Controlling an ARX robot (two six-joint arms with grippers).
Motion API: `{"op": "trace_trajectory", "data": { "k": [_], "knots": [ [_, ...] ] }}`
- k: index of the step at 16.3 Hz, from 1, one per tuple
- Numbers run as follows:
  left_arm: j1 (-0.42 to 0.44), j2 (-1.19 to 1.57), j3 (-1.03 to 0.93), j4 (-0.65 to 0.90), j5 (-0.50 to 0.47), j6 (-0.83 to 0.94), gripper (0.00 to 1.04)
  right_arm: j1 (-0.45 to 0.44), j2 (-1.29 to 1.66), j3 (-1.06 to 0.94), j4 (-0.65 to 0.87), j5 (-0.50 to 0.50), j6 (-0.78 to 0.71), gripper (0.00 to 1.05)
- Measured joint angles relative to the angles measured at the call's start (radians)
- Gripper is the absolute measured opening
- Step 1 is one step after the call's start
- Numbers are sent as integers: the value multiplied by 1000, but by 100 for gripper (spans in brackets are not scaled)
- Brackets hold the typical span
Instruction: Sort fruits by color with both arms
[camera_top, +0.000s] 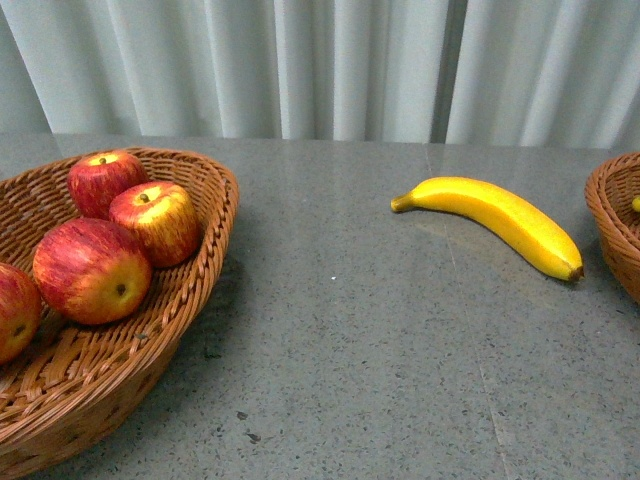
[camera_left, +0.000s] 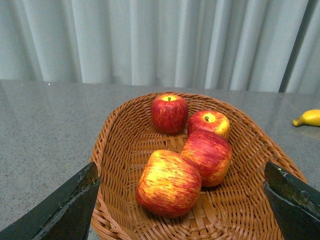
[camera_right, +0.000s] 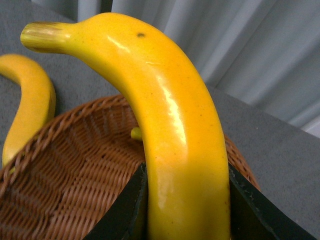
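Over the right basket (camera_right: 60, 170), the right fingers (camera_right: 127, 215) clamp a banana (camera_right: 175, 130). Left fingers (camera_left: 65, 210) gape apart above the apple basket (camera_left: 117, 142).

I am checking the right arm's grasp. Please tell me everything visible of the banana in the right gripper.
The held banana is bright yellow, smooth and glossy, with a small dark speck near its streaked stem end. It is curved, stem end pointing away from the gripper. The right gripper is shut on its middle, one black finger against each side. The banana hangs over a wicker basket; its lower end is hidden, so contact with the basket cannot be told.
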Motion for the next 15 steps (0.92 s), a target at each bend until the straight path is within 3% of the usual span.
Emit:
{"op": "trace_trajectory", "data": {
  "k": [6,7,8,11,15],
  "knots": [
    [0,0,0,0,0,0,98,-152,61,-44,34,-29,-190,35],
    [0,0,0,0,0,0,98,-171,61,-44,25,-39,-205,45],
    [0,0,0,0,0,0,98,-182,52,-44,27,-45,-204,62],
    [0,0,0,0,0,0,98,-145,-45,-43,-17,-77,-167,98],
    [0,0,0,0,0,0,98,17,-92,47,-83,-64,-10,98]
  ]
}}
